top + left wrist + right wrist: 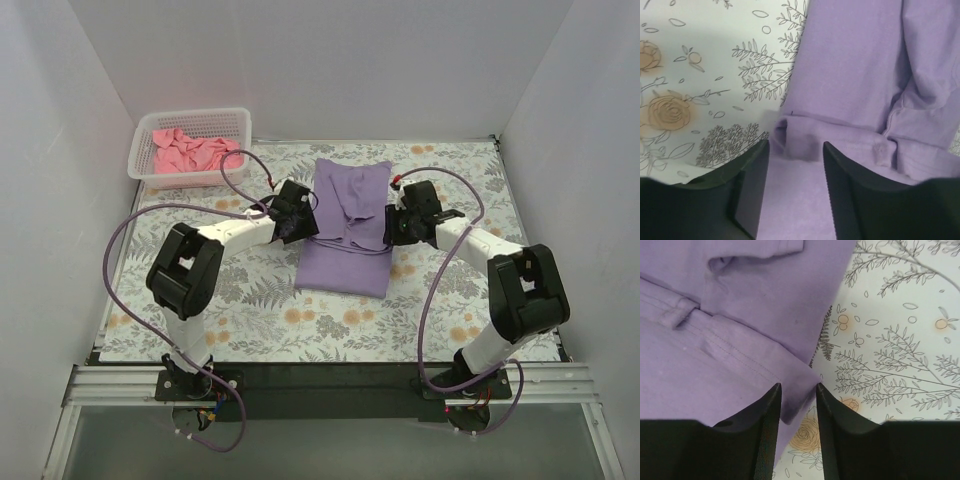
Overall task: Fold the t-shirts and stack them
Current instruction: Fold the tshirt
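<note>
The lavender-purple t-shirt (346, 226) lies partly folded lengthwise in the middle of the floral tablecloth. The salmon-pink t-shirt (190, 150) is crumpled in the white mesh basket (240, 122). My left gripper (303, 226) is at the purple shirt's left edge; in the left wrist view it (795, 150) is open, with purple cloth (850, 75) lying between and under the jaws. My right gripper (390, 229) is at the shirt's right edge; in the right wrist view it (798, 388) is open astride a hemmed corner of the shirt (740, 340).
The basket stands at the back left corner of the tablecloth (250, 310). White walls enclose the table on three sides. Purple cables loop from both arms over the cloth. A black rail (330, 375) runs along the near edge.
</note>
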`<state>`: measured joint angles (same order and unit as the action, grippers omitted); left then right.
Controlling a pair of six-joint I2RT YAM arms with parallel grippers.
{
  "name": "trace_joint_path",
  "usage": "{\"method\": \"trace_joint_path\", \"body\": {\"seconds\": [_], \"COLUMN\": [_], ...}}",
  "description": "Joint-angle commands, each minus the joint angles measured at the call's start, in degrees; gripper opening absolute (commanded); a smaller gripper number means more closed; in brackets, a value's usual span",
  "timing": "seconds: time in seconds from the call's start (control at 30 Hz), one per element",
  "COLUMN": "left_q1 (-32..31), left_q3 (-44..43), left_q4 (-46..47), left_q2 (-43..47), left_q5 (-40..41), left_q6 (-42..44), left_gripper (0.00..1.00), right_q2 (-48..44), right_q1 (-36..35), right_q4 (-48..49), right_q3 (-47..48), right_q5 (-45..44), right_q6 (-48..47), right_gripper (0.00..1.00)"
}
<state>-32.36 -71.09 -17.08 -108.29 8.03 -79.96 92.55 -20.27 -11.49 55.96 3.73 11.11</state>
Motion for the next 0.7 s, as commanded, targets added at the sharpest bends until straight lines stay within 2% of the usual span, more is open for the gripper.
{"method": "trace_joint_path", "body": {"seconds": [0.0, 0.03, 0.17, 0.2, 0.23, 0.27, 0.3, 0.37, 0.67], "left_q1": [-0.16, -0.51, -3.23, -4.98, -6.04, -8.14, -9.03, -10.70, -13.78], "left_q3": [1.39, 1.65, 3.76, 4.98, 5.95, 6.75, 7.54, 9.65, 14.66], "left_q4": [0.30, -0.49, -2.60, -3.39, -3.48, -3.49, -3.40, -3.40, -3.22], "left_q2": [8.25, 9.40, 13.89, 14.68, 15.73, 16.18, 16.53, 16.18, 11.26], "left_q5": [3.21, 3.57, 4.27, 4.71, 4.71, 4.71, 4.71, 3.66, 3.05], "left_q6": [-0.10, -0.45, -1.25, -1.77, -1.86, -2.21, -2.39, -3.18, -4.76], "left_gripper": [0.53, 0.57, 0.57, 0.56, 0.50, 0.48, 0.45, 0.37, 0.33], "right_q2": [-5.53, -7.54, -11.51, -11.95, -12.39, -12.48, -12.40, -11.43, -2.03], "right_q1": [-0.38, -1.08, -3.54, -4.24, -6.16, -7.14, -8.02, -10.30, -13.57], "right_q4": [0.77, 0.59, 0.59, 0.59, 1.02, 1.37, 1.73, 3.30, 8.41], "right_q3": [3.01, 2.92, 1.08, 0.64, -0.49, -1.11, -1.73, -3.31, -3.32], "right_q5": [-2.83, -3.37, -2.68, -1.98, -1.88, -1.88, -1.53, -1.44, -0.74], "right_q6": [-1.79, -1.88, -2.06, -2.15, -2.41, -2.41, -2.33, -2.06, -1.53], "right_gripper": [0.44, 0.45, 0.43, 0.39, 0.36, 0.26, 0.21, 0.14, 0.13]}}
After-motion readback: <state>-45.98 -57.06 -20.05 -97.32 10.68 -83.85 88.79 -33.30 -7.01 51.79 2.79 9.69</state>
